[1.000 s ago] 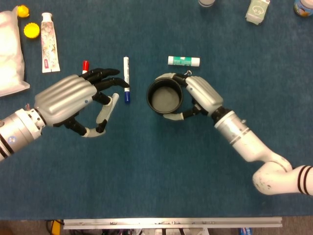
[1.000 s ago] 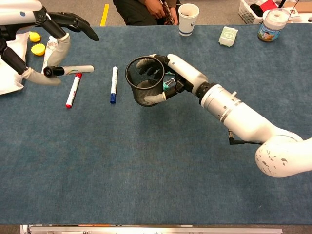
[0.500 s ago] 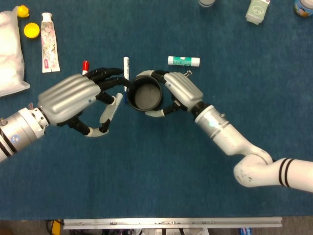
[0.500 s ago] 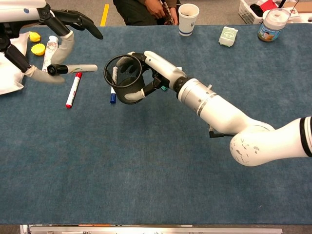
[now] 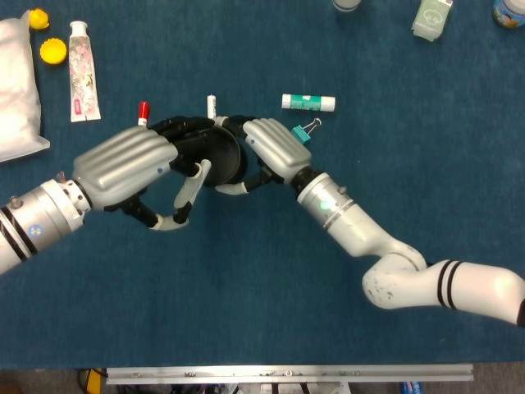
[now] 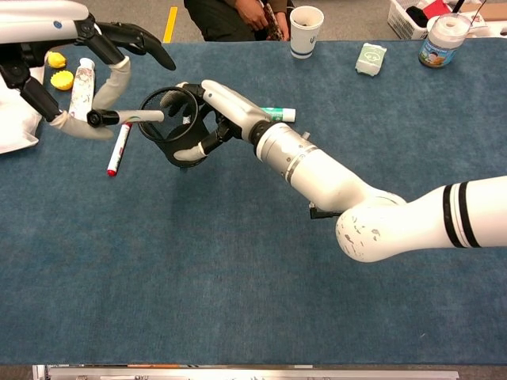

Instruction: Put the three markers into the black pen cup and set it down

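My right hand (image 5: 275,148) grips the black mesh pen cup (image 6: 176,148) by its side and holds it tilted above the table, mouth toward my left hand. My left hand (image 6: 111,79) pinches a white marker with a black end (image 6: 131,117), its tip at the cup's rim. In the head view my left hand (image 5: 131,168) covers part of the cup (image 5: 217,154). A red marker (image 6: 116,149) lies on the cloth under my left hand. Only the white end of the blue marker (image 5: 211,105) shows behind the cup.
A green-and-white stick (image 5: 308,102) and a teal binder clip (image 5: 305,130) lie just past my right hand. A toothpaste tube (image 5: 83,70), yellow caps (image 5: 52,51) and a white bag (image 5: 16,82) sit far left. A paper cup (image 6: 306,30), small box (image 6: 370,58) and jar (image 6: 440,39) line the back edge.
My right hand has carried the cup to the left, over the blue marker, up to my left hand. The held marker's tip now meets the cup's rim.
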